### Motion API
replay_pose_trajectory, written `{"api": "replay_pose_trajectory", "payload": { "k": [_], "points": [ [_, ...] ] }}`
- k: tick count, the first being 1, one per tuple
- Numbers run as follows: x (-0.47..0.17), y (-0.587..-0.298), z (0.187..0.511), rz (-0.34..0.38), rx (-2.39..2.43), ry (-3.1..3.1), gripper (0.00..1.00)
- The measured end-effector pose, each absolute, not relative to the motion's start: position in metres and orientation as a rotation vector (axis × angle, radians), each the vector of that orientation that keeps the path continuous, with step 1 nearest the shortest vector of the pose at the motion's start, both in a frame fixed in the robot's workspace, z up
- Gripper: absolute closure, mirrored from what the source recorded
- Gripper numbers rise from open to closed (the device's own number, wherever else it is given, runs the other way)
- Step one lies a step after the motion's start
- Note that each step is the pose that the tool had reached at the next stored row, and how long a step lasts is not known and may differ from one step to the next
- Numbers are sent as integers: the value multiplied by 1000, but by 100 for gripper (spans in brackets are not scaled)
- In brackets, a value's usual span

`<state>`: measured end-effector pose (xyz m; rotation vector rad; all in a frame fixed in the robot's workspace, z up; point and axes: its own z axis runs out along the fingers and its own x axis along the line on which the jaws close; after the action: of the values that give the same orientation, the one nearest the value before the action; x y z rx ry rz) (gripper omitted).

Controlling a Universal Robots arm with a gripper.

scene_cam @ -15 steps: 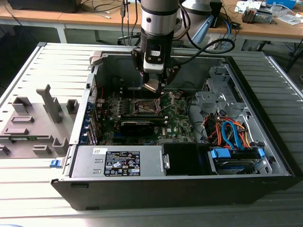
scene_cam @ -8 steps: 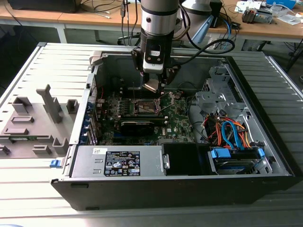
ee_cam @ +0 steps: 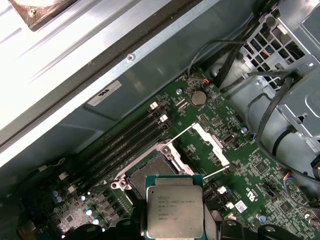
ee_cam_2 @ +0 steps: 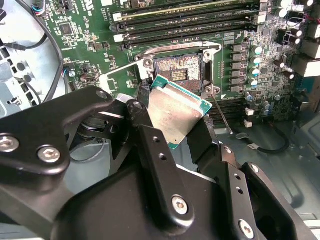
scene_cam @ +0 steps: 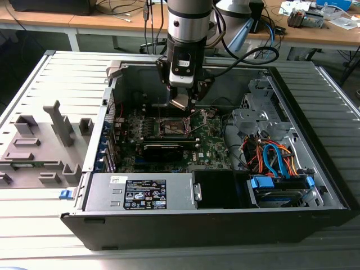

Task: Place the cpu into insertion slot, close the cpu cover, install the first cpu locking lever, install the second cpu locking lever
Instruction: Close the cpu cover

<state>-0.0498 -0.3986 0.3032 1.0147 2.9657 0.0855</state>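
Exterior view: the open computer case (scene_cam: 197, 225) sits mid-frame with the green circuit board (scene_cam: 216, 140) inside, and the gripper (scene_cam: 183, 103) hangs at upper centre. Its fingers (ee_cam_2: 202, 140) pinch the cpu (ee_cam_2: 175, 112) by opposite edges — tilted, just above the uncovered insertion slot (ee_cam_2: 177, 70), apparently not yet seated.

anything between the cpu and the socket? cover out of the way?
Nothing visible blocks it. The gripper holds the cpu near the insertion slot, whose centre lies bare; the cpu cover is swung open beside it.
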Motion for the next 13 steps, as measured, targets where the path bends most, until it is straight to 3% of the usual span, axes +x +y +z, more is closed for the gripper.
{"api": "replay_pose_trajectory", "payload": {
  "k": [13],
  "points": [
    [-50,-399,303,82,1036,2957,45]
  ]
}}
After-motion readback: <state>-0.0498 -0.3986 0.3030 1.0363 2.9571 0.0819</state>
